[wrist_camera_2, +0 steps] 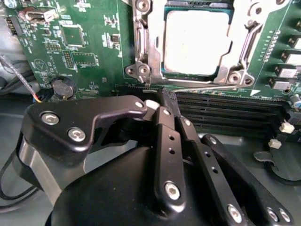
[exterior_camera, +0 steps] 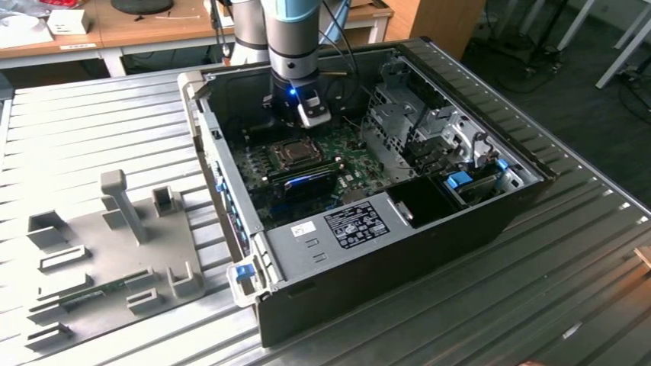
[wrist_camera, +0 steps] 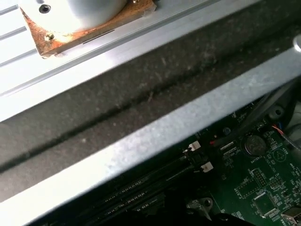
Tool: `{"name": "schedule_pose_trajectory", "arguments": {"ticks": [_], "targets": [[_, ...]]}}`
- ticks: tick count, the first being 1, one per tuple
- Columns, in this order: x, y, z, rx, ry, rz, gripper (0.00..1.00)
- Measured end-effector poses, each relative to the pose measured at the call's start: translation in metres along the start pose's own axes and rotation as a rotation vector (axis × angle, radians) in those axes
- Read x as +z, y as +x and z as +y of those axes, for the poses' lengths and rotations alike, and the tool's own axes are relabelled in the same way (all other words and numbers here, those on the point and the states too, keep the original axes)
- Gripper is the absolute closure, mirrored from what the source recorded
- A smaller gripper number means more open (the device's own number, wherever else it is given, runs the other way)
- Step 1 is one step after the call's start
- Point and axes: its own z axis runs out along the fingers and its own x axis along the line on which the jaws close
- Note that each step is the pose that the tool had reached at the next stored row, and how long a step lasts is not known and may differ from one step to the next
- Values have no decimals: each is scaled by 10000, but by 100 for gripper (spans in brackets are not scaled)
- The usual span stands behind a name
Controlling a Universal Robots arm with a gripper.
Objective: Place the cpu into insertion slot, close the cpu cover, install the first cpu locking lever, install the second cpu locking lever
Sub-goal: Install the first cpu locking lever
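Claw [wrist_camera_2: 162, 106] closed down narrow, fingers pressed together with nothing between them, tips poised just short of the thin wire lever [wrist_camera_2: 207, 87] running along the near edge of the socket [wrist_camera_2: 141, 70]. Chip [wrist_camera_2: 197, 42] already seated in that socket, just beyond the tips, with the shiny cover frame [wrist_camera_2: 247, 44] lying down around it. Judged to be on the lever stage, though which lever cannot be told. Best done by catching the wire with the fingertip side only, pushing down and sideways along the board, keeping off the black memory slots [wrist_camera_2: 225, 113] directly beneath the tips. Worth watching for the wire springing free before hooking
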Motion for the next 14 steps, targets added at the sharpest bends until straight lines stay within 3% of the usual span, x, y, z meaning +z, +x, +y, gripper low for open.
{"name": "schedule_pose_trajectory", "arguments": {"ticks": [14], "targets": [[34,-9,-30,1,8,0,90]]}}
